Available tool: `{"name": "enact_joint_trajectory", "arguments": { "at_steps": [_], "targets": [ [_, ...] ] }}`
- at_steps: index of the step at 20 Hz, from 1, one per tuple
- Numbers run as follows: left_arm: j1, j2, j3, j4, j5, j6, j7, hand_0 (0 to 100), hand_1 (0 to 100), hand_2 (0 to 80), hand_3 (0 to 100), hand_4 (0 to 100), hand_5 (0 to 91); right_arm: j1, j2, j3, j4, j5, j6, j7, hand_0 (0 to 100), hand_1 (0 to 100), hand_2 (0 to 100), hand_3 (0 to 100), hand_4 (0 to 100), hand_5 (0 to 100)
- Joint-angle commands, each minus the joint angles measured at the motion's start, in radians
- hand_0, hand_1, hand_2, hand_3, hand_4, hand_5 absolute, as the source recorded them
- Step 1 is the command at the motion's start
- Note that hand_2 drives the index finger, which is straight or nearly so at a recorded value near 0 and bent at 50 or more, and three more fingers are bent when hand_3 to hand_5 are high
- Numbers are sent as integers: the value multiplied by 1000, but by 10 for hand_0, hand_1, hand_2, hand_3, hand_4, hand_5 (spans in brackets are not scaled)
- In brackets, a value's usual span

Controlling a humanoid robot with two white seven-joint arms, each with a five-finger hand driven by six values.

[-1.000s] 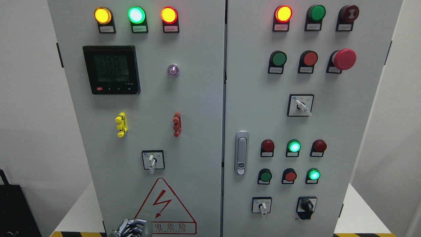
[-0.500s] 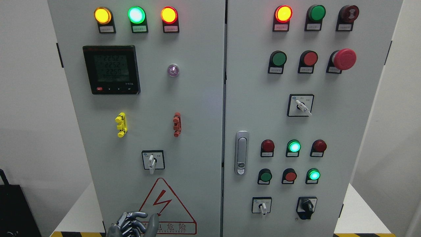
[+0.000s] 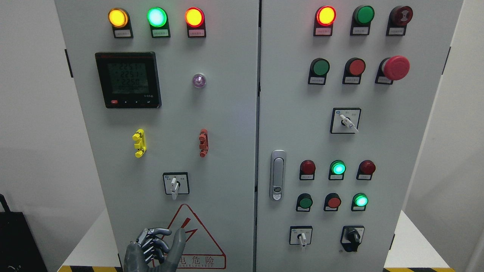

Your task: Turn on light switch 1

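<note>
Light switch 1 cannot be told apart by its label, too small to read; a rotary switch (image 3: pixel 175 184) sits low on the left door of the grey cabinet (image 3: pixel 227 113), lever pointing down. Below it is the red warning triangle (image 3: pixel 189 238). Left robot hand (image 3: pixel 155 249) rises at the bottom edge over that triangle, thumb up, fingers curled, holding nothing, well below the switch.

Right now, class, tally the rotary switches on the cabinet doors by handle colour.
White-handled rotary switches: 3
Black-handled rotary switch: 1
Total: 4
</note>
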Motion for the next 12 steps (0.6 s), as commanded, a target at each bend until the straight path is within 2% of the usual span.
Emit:
{"name": "enact_joint_trajectory", "arguments": {
  "at_steps": [1, 12],
  "targets": [
    [-43, -11, -25, -1, 1, 17, 18, 41, 543, 536, 919, 968, 845, 0, 0, 1, 0, 0, 0, -1, 0, 0, 0, 0, 0, 0],
    [-88, -17, -25, -1, -1, 86, 41, 41, 570, 534, 923, 968, 846, 0, 0, -1, 0, 0, 0, -1, 0, 0, 0, 0, 0, 0]
  ]
}}
